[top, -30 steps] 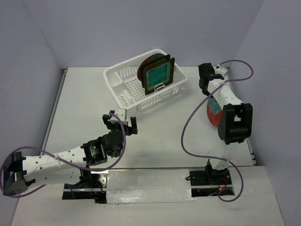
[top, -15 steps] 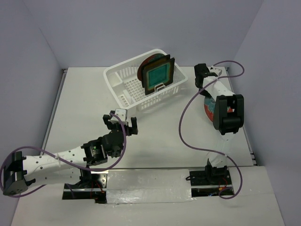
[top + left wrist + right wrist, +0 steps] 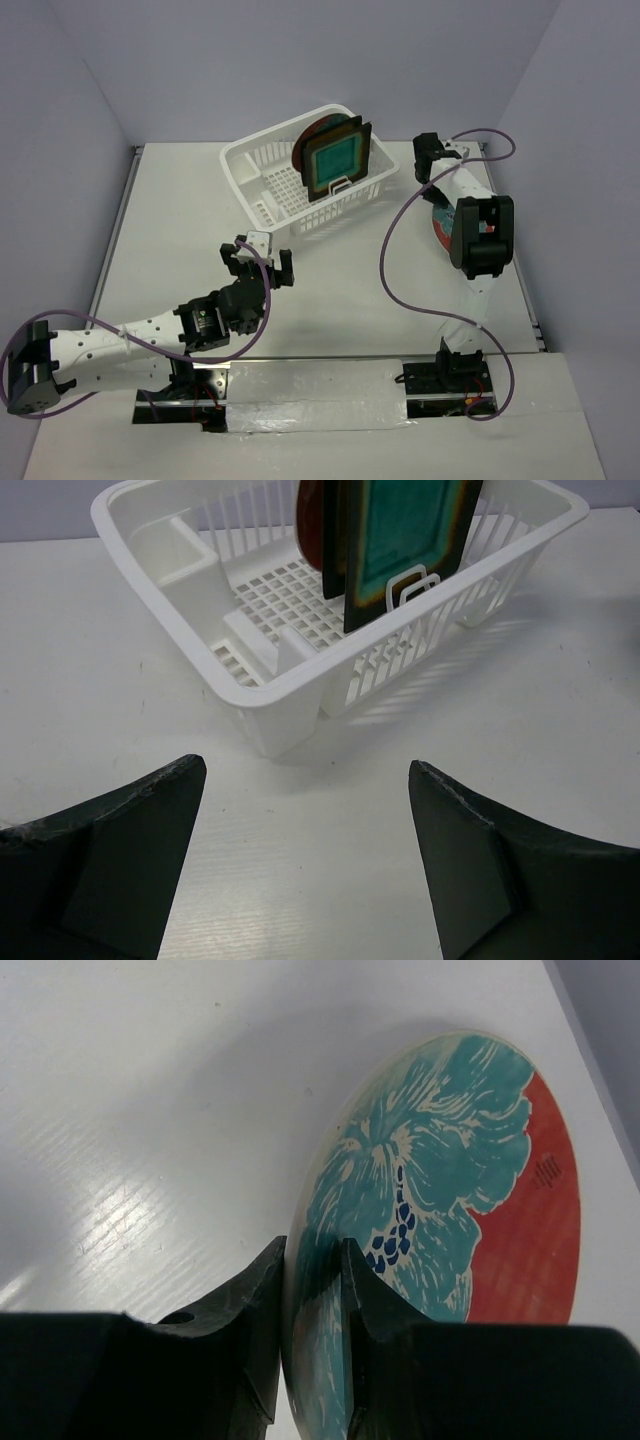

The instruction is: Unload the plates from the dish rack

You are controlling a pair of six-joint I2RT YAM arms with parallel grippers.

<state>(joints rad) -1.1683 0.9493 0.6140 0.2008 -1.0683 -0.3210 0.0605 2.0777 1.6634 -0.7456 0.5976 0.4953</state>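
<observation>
Our right gripper's (image 3: 312, 1260) fingers are opening around the rim of a round red-rimmed plate (image 3: 450, 1190), tilted over the bench (image 3: 180, 220) to the right of the dish rack (image 3: 262, 160). Released at this tilt, it could slap down or skid towards the edge. Meanwhile our left gripper (image 3: 305, 770) hangs with fingers wide apart, empty. The square teal plate (image 3: 335, 160) and a second round plate (image 3: 308, 140) stand racked.

The left arm (image 3: 110, 345) is held well above the table, bent at the elbow and pointing toward the rack (image 3: 330, 212), and ends well short of the rack's near side. The left gripper (image 3: 258, 268) faces the rack with its jaws spread wide and nothing between them. The right arm (image 3: 480, 235) is folded at the elbow to the right of the rack. The right gripper (image 3: 312, 1260) has its jaws opening around the rim of a plate (image 3: 450, 1180).
</observation>
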